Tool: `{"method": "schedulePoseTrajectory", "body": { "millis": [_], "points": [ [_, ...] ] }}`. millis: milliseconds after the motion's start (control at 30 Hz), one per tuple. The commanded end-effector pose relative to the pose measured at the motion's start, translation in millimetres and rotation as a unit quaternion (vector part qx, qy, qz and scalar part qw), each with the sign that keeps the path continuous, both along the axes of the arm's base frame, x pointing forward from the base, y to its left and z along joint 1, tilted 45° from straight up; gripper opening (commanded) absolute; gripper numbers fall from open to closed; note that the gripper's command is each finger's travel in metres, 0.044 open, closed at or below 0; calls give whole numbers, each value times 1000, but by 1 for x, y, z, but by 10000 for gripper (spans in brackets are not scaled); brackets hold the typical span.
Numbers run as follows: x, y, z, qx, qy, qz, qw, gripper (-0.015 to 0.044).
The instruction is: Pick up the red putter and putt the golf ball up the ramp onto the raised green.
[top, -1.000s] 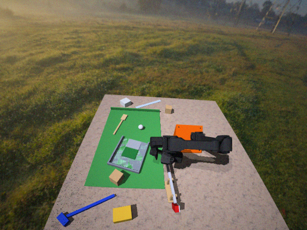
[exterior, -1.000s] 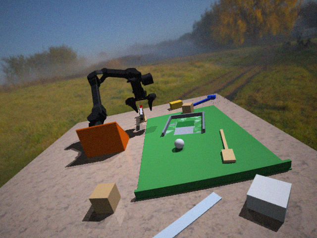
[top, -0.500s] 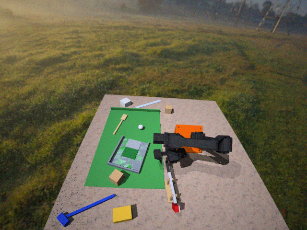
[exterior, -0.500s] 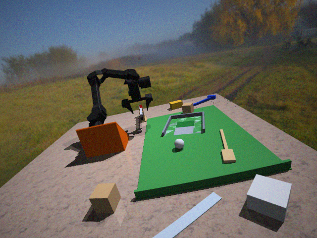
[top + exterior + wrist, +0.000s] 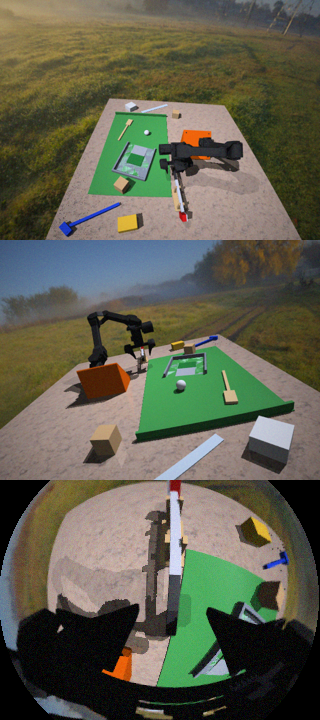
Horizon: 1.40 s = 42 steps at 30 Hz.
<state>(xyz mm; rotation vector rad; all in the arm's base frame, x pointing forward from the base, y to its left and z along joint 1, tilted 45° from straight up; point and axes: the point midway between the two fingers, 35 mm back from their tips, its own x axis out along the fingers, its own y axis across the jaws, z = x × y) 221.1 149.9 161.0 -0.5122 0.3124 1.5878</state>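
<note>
The red putter [image 5: 179, 192] [image 5: 174, 540] rests on a wooden rack [image 5: 175, 201] beside the mat, its red head at the far end from the arm and its dark grip toward the gripper. My gripper [image 5: 173, 170] [image 5: 142, 356] [image 5: 174, 609] is open and empty, above the dark grip, with the fingers on either side of it in the wrist view. The white golf ball [image 5: 146, 132] [image 5: 180, 384] sits on the green mat [image 5: 155, 188] [image 5: 165, 405] [image 5: 200, 575]. The grey ramp [image 5: 139, 149] [image 5: 185, 371] leads to the raised green [image 5: 135, 159] [image 5: 187, 365], with grey walls around it.
An orange wedge [image 5: 196, 135] [image 5: 103, 380] stands near the arm. A wooden block [image 5: 121, 184] [image 5: 189, 348] and wooden mallet [image 5: 124, 130] [image 5: 230, 396] are on the mat. A blue putter [image 5: 94, 214], yellow block [image 5: 127, 223], white block [image 5: 270, 436], pale strip [image 5: 191, 458] and small wooden block [image 5: 105, 438] lie around it.
</note>
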Motion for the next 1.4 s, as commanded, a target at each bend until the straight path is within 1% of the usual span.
{"method": "schedulePoseTrajectory", "body": {
  "millis": [0, 733, 1267, 1367],
  "points": [
    [-1, 10, -9, 3, 2, 0, 1000, 440],
    [-1, 30, -27, 4, 2, 0, 1000, 440],
    [-1, 28, -24, 7, 1, 2, 1000, 20],
    [-1, 28, -24, 7, 1, 2, 1000, 0]
  ]
}}
